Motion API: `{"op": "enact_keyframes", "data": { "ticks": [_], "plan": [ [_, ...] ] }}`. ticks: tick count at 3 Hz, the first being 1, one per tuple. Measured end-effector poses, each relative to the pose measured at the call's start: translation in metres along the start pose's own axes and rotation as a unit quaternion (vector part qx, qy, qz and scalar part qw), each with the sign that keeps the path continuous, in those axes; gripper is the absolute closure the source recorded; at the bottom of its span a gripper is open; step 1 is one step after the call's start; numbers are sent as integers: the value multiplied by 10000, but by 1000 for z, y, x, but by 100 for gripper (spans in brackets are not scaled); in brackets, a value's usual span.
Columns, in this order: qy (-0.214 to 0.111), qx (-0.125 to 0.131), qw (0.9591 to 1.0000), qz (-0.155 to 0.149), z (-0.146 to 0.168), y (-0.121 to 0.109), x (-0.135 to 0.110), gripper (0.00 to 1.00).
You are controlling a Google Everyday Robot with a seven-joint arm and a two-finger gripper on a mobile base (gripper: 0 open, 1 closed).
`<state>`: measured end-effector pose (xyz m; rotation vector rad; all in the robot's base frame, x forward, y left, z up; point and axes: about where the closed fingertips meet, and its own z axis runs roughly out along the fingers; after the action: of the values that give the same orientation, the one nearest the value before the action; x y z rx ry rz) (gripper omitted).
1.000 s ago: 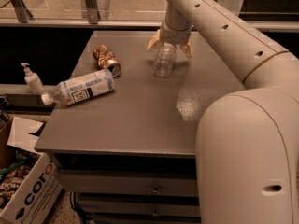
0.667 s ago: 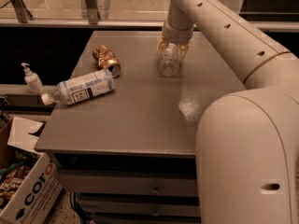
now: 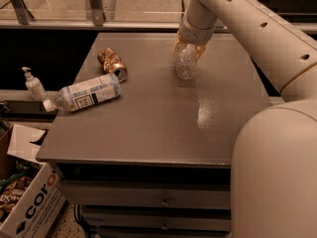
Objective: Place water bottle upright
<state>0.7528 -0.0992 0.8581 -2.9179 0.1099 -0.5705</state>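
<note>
The water bottle [image 3: 186, 62] is a small clear ribbed plastic bottle, standing about upright on the grey table top [image 3: 148, 118] towards the back middle. Its cap and label are hidden by my gripper. My gripper [image 3: 187, 49] comes down from above on the white arm and is shut on the bottle's upper part, one yellowish finger on each side. The bottle's base is at or just above the table surface; I cannot tell if it touches.
A larger bottle with a white-blue label [image 3: 85, 95] lies on its side at the table's left edge. A crushed gold can [image 3: 112, 64] lies behind it. A small pump bottle [image 3: 33, 84] stands left of the table. A cardboard box [image 3: 29, 202] sits on the floor at lower left.
The gripper's fingers have closed in from a wider spread onto the bottle. The bottle has come more upright and shifted slightly right.
</note>
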Motion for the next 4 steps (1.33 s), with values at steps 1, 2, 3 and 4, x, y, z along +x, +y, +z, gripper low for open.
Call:
{"op": "enact_keyframes", "data": {
  "ticks": [1,2,3,4],
  "plan": [
    [285,312,9991,-14,-24,1,-10,100],
    [701,677,9952,-28,-43,2,-22,100],
    [888,777,9930,0,-41,3,-17,100],
    [876,770,9932,-6,-41,2,-18,100]
  ]
}}
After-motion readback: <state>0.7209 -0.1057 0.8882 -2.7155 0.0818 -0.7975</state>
